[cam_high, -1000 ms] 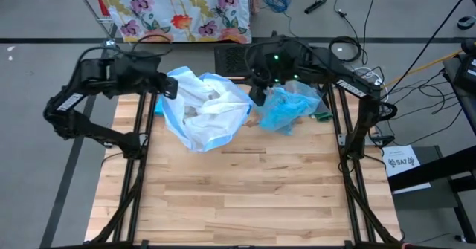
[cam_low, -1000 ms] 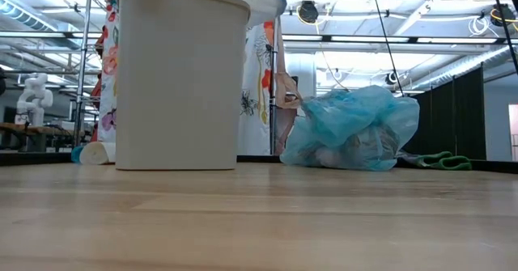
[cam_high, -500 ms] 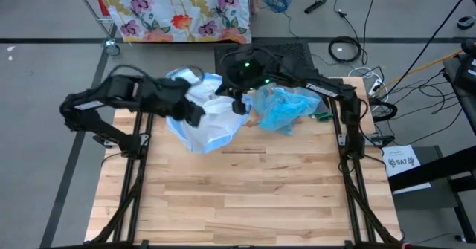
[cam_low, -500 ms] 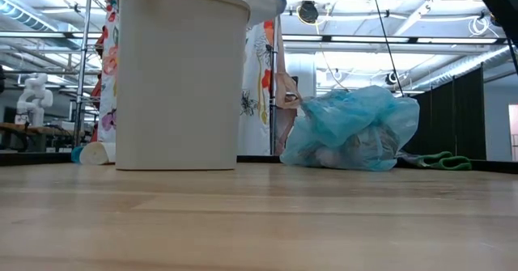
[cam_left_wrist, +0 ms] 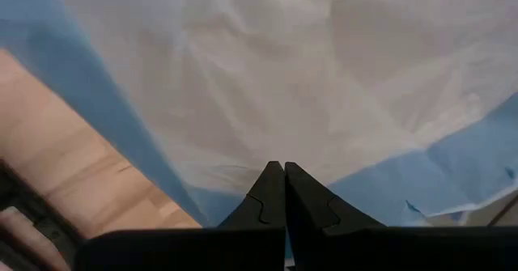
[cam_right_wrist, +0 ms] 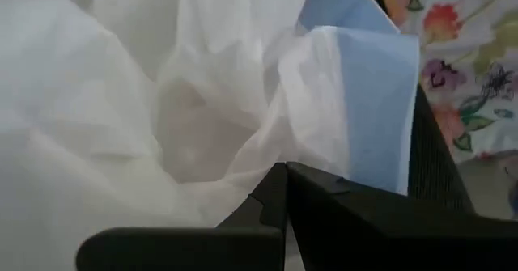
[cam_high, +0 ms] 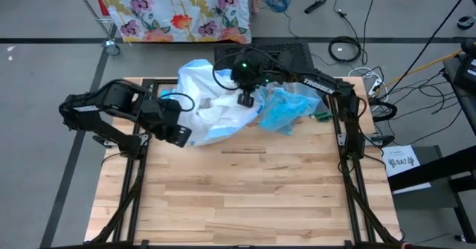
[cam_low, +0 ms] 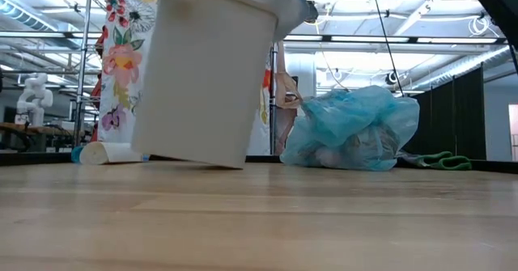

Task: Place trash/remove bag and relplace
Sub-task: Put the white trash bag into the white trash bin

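Table (cam_high: 245, 197) of pale wood planks carries the whole arrangement at its far half. A white bin (cam_low: 214, 77) stands there tipped, its base lifted off the boards on one side in the low view. A white bag (cam_high: 212, 104) with a blue hem is draped over the bin's mouth, crumpled and bunched when seen from above. To the right of the bin, near it but apart, sits the light-blue bag (cam_low: 356, 129), a full, knotted, translucent liner resting on the table with crumpled scraps showing dimly through its skin.

The left gripper (cam_high: 178, 134) is at the near left edge of the white bag; its wrist view shows the two fingers pressed together with their tips against the blue hem, though whether any film is pinched between them cannot be told. The right gripper (cam_high: 245, 96) is at the far right side of the white bag, between the bin and the light-blue bag, its fingers likewise clenched tight against white film, a grasp not confirmable.

A flowered cloth (cam_high: 178, 7) hangs beyond the table's far edge.
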`<state>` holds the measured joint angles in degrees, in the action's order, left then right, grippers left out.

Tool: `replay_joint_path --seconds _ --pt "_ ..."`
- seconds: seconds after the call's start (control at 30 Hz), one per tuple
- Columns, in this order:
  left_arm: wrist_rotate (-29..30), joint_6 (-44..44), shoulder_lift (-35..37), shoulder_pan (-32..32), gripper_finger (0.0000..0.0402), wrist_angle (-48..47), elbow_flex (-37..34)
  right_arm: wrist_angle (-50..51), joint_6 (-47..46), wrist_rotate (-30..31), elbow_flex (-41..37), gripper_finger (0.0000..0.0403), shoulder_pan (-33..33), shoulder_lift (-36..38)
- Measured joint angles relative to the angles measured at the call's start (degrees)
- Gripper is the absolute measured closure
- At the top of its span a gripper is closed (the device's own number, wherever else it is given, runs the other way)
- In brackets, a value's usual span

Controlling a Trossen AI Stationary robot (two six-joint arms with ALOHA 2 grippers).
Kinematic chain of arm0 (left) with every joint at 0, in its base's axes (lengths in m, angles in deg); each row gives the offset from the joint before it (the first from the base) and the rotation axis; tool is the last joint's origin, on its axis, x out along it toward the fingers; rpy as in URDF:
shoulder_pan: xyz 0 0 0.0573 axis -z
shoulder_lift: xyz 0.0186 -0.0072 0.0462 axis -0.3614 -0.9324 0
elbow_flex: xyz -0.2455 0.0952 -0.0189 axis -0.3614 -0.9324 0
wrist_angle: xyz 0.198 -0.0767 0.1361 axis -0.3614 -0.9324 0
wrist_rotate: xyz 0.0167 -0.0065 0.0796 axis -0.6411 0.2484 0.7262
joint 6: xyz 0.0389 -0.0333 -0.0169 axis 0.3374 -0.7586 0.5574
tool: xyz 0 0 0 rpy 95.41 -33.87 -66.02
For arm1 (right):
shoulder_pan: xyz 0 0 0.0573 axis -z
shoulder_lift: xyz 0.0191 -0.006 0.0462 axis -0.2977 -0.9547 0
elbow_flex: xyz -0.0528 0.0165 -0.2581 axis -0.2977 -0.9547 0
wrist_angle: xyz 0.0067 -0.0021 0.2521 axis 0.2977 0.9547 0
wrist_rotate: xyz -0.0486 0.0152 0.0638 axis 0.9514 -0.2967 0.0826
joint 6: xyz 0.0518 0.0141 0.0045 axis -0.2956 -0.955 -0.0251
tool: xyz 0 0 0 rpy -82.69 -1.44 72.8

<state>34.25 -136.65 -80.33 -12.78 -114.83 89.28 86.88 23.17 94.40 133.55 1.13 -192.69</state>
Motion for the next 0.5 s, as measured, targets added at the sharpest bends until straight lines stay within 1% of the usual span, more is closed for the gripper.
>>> replay_joint_path --seconds 0.1,0.23,0.37,0.5 --pt "0.3 1.5 0.7 -0.6 0.0402 0.6 -0.5 3.3 -0.8 0.0 0.0 0.0403 -1.0 0.7" --pt "2.6 3.9 1.7 -2.6 0.0402 0.3 -0.4 5.5 -1.5 -0.5 0.0 0.0403 -3.0 1.4" --pt "8.2 8.0 3.0 -5.1 0.0402 0.3 -0.4 5.1 -2.3 -5.4 0.0 0.0403 -4.3 3.3" --pt "15.8 15.7 3.6 -8.6 0.0402 0.3 -0.4 4.8 -5.8 -9.9 0.0 0.0403 -5.2 5.3"
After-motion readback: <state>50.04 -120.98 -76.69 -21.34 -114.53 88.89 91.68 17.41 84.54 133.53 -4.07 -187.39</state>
